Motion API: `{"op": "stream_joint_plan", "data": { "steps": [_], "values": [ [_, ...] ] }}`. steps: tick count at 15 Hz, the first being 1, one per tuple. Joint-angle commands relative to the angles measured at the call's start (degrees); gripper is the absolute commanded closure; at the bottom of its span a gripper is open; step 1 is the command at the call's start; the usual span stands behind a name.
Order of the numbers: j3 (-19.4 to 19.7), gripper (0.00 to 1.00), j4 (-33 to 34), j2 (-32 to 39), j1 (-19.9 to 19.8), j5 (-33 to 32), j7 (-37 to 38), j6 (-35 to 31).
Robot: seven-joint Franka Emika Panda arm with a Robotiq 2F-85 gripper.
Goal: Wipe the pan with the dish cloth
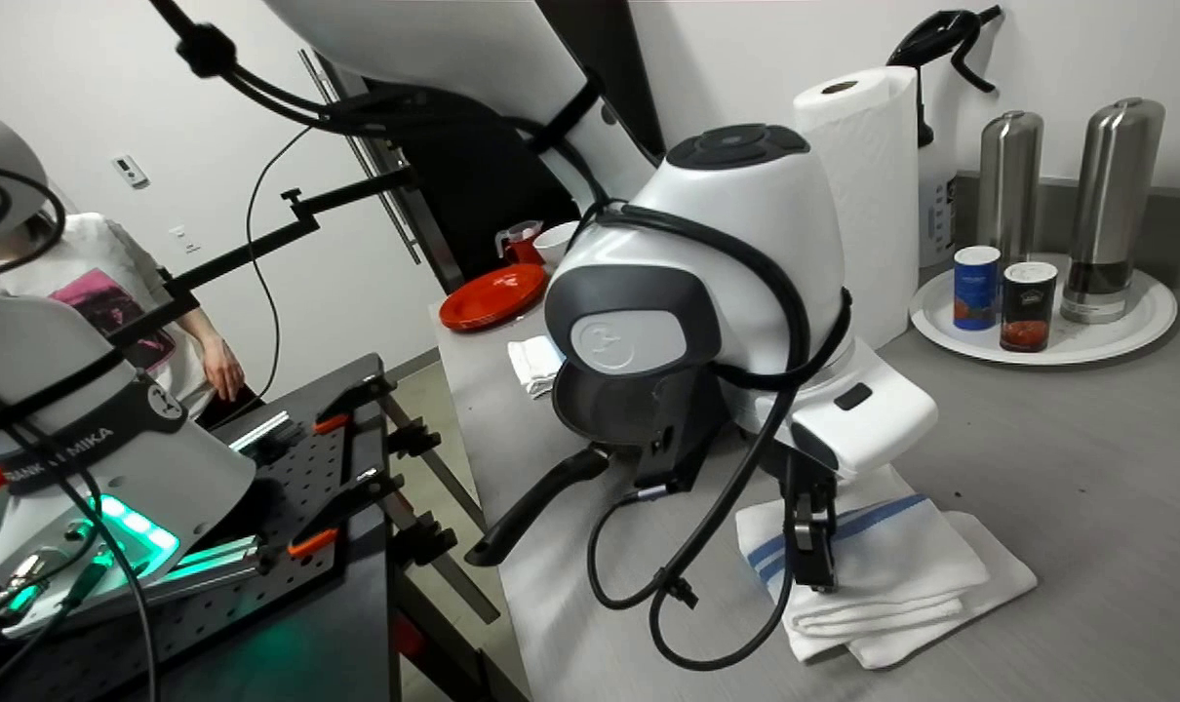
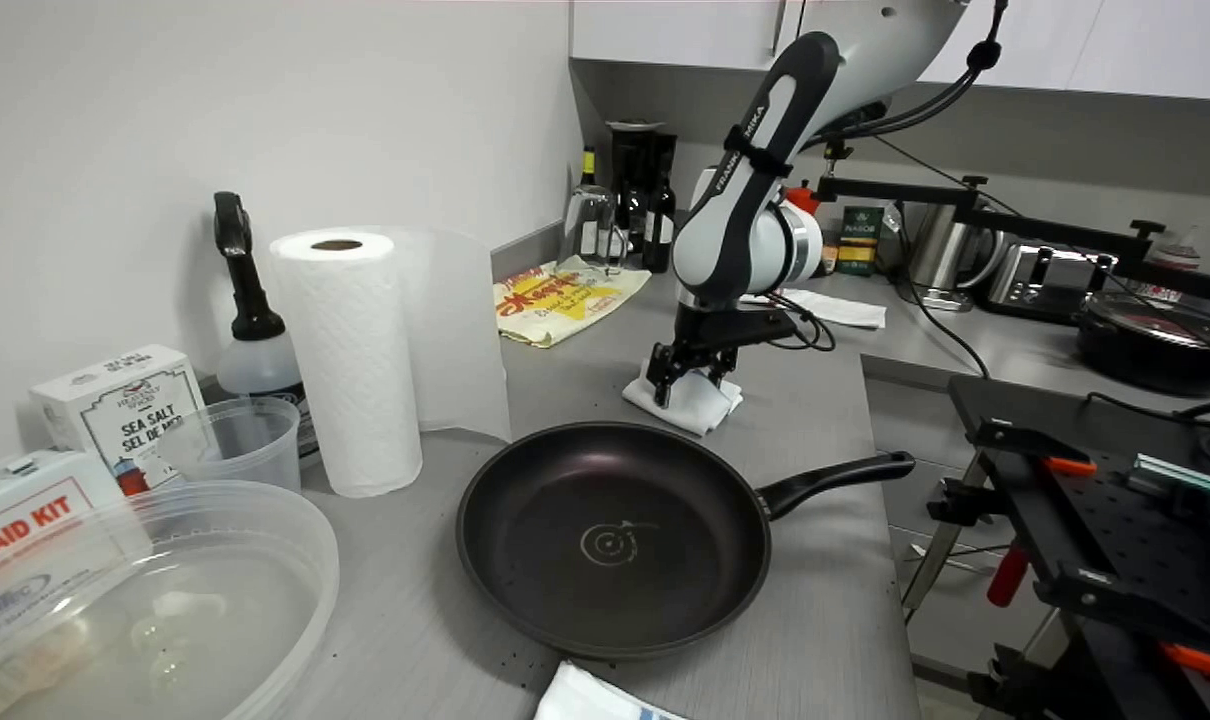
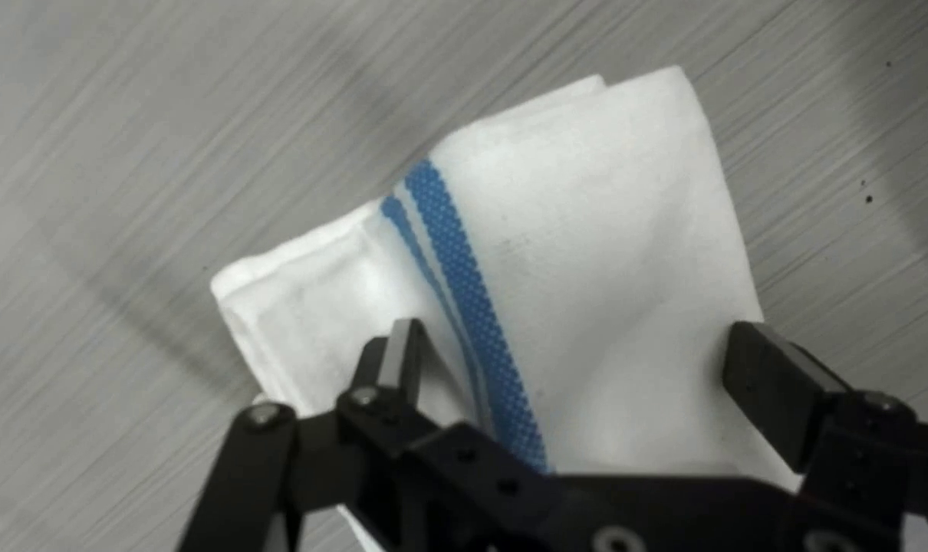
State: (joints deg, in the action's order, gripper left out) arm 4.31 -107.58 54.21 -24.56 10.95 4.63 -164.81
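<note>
The fingers [image 3: 778, 395] stand wide apart at the bottom of the wrist view: one over the cloth [image 3: 610, 245], left of its blue stripes, the other at its right edge. The cloth lies folded on the surface [image 3: 126, 115] between and beyond them; whether the tips touch it cannot be made out.

The pan [image 2: 615, 540] is upright at the centre of an exterior view, apart from the cloth, which is above it in the frame. Its handle [image 2: 835, 482] points right, and in both exterior views the tip crosses the line of the surface's edge; past that edge, floor [image 1: 424, 400] shows. More surface lies between the cloth and the edge at right. Left of the pan, a strip of surface separates it from the roll [image 2: 350, 370] and the tub [image 2: 300, 610]. At the bottom of the frame a second cloth [image 2: 600, 695] is close to the pan's rim; touching or not, I cannot tell.

In an exterior view, a broad stretch of surface runs from the cloth toward the right side of the frame, below the plate [image 1: 1151, 312]. The arm [image 1: 697, 273] fills the middle, hiding part of the pan.
</note>
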Motion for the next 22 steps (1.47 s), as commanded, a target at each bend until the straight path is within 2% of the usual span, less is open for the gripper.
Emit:
{"op": "stream_joint_plan", "data": {
  "steps": [1, 3, 6, 12, 14, 15, 16, 19, 21, 22],
  "values": [
    [0.28, 0.25, 3.81, 3.03, 0.36, 1.11, 0.15, -0.43],
    [0.31, 0.32, 5.0, 3.84, 0.27, 1.08, 0.14, -0.06],
    [0.49, 0.57, 6.0, 4.29, 0.27, 1.06, 0.25, 0.17],
    [0.83, 0.98, 8.5, 5.29, 0.29, 0.97, 0.53, 0.96],
    [0.95, 0.96, 9.63, 5.82, 0.28, 0.96, 0.62, 1.47],
    [0.99, 0.57, 10.03, 6.01, 0.31, 1.02, 0.74, 1.5],
    [1.03, 0.57, 10.38, 6.2, 0.3, 1.02, 0.77, 1.6],
    [0.98, 0.36, 11.34, 6.74, 0.2, 0.95, 0.61, 2.0],
    [0.92, 0.76, 11.84, 7.09, 0.17, 0.94, 0.56, 2.14],
    [0.88, 0.77, 11.96, 7.17, 0.15, 0.95, 0.52, 2.18]
  ]
}}
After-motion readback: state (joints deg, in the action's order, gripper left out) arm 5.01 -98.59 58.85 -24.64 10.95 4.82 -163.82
